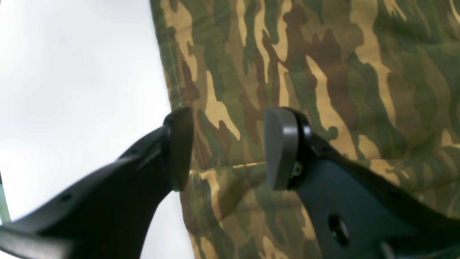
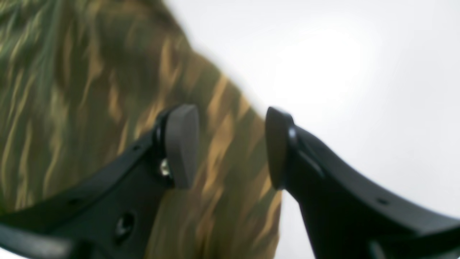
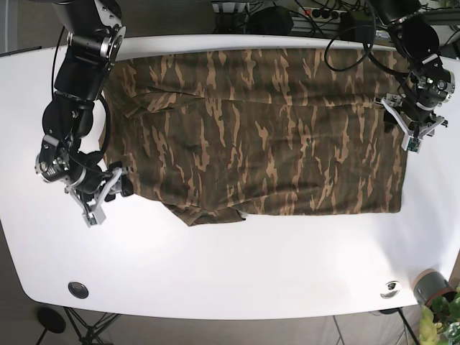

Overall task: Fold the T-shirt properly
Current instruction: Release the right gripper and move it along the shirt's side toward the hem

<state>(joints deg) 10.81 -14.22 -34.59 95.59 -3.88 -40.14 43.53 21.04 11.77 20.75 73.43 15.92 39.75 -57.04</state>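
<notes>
No legible text, labels, brand marks, numbers or signs appear in any view. The T-shirt point(image 3: 259, 136) carries only a camouflage pattern, and the white table point(image 3: 237, 273) bears no markings that can be read.

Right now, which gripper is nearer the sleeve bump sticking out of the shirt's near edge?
Right. The right gripper sits open at the T-shirt corner nearest the sleeve bump. The left gripper is open at the opposite side edge, far across the shirt.

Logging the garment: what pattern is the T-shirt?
The T-shirt is camouflage in green, brown and tan, sharpest in the left wrist view.
</notes>
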